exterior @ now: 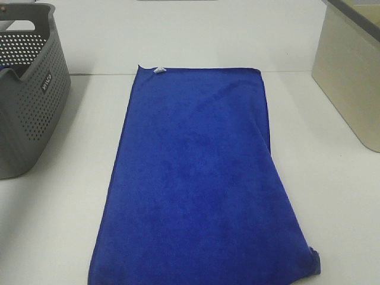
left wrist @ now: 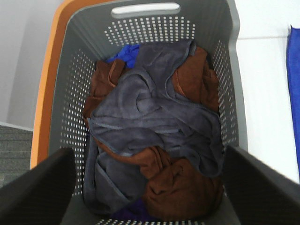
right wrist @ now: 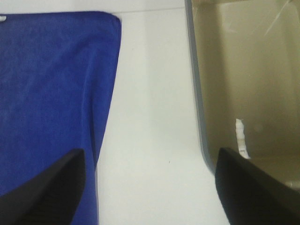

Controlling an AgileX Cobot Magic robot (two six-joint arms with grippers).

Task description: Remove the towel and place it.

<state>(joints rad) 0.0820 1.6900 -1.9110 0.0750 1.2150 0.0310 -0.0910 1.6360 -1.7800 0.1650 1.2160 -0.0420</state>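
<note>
Exterior high view shows the large royal-blue plush rectangular towel (exterior: 199, 178) laid flat on the white surface (exterior: 332, 208), filling the middle of the frame from just above centre down to the bottom edge, its small white tag (exterior: 158, 70) at the upper left corner. A grey perforated plastic basket (exterior: 29, 95) stands at the left edge and a beige box-shaped bin (exterior: 350, 77) at the upper right, both apart from the towel. Neither arm appears in this view.

In the left wrist view the left gripper (left wrist: 150, 187) hangs over the basket with its jaws apart and nothing between them; below lies a heap of dark grey and rust-brown cloths (left wrist: 154, 136). In the right wrist view the right gripper (right wrist: 150, 187) is also spread and empty, over bare surface between the towel's edge and the beige bin.

Judged from this, the towel looks already set down, so the risks lie in what follows. The lower right corner (exterior: 312, 261) is bunched and doubled, so the lay is not fully smooth. If the right gripper moves across low, a finger could catch the nearby towel edge and drag it. The left gripper, if it descends, could snag the heaped cloths or strike the basket wall
</note>
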